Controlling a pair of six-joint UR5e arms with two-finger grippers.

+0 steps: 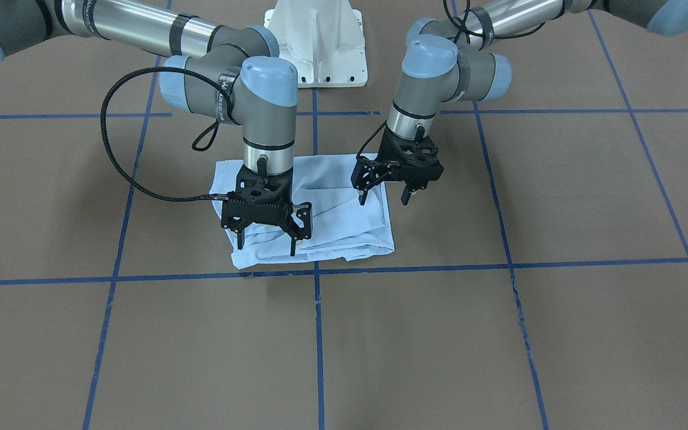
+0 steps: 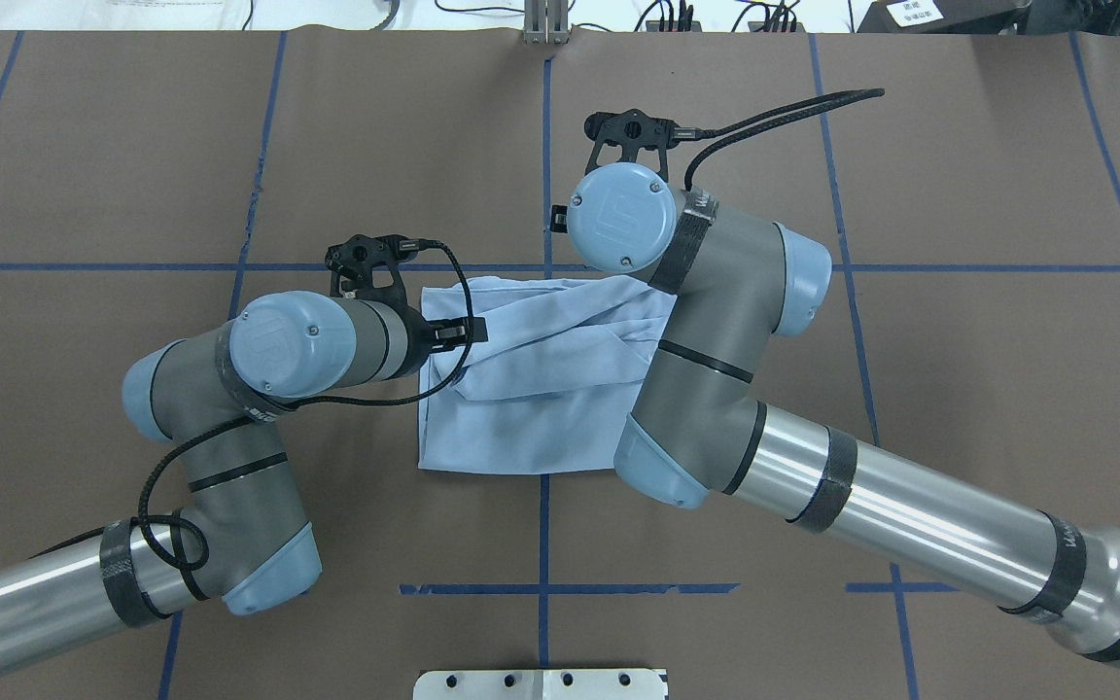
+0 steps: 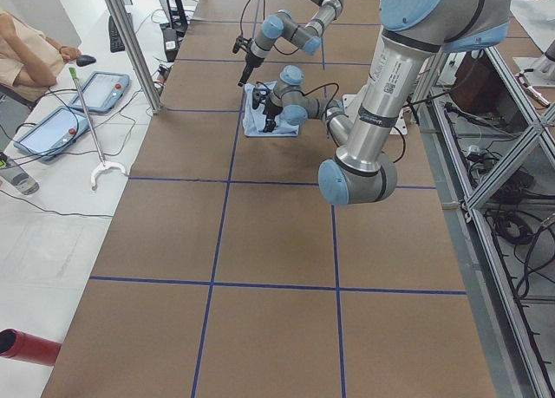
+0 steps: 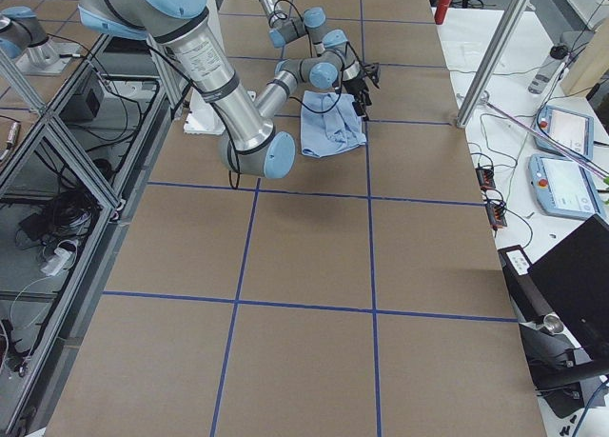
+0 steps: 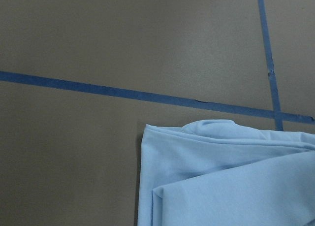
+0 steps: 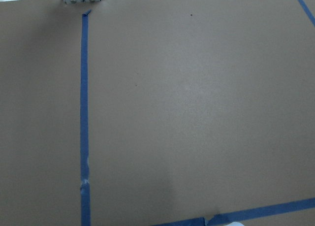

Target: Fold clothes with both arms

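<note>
T-shirt point(image 1: 338, 197): light blue, folded to a rough rectangle w/ creases. It is laid flat at centre of front view, just above a horiz. tape line. No print or collar is seen.
L gripper point(image 1: 384, 197): right of centre in front view, pointed down. Jaws are spread wide and nothing is held. It is hung over the shirt's right-hand edge, w/ one finger over cloth and the other over bare table.
R gripper point(image 1: 266, 242): left of centre in front view, pointed down. Jaws are spread wide and nothing is clamped. Fingertips are set at the shirt's lower-left corner; contact w/ cloth can't be told.
L arm point(image 2: 239, 467): brought in from lower left of overhead view, w/ wrist bent over the shirt's left edge.
R arm point(image 2: 716, 389): brought in from lower right of overhead view. The shirt's right side is covered by its wrist.
L wrist view: one shirt corner is shown at lower right, w/ two crossing tape lines above it.
R wrist view: only table and tape are shown.
Table point(image 1: 559, 191): covered in brown and marked w/ a blue tape grid point(image 1: 317, 334).
Pedestal point(image 1: 320, 48): white, at top centre of front view.
</note>
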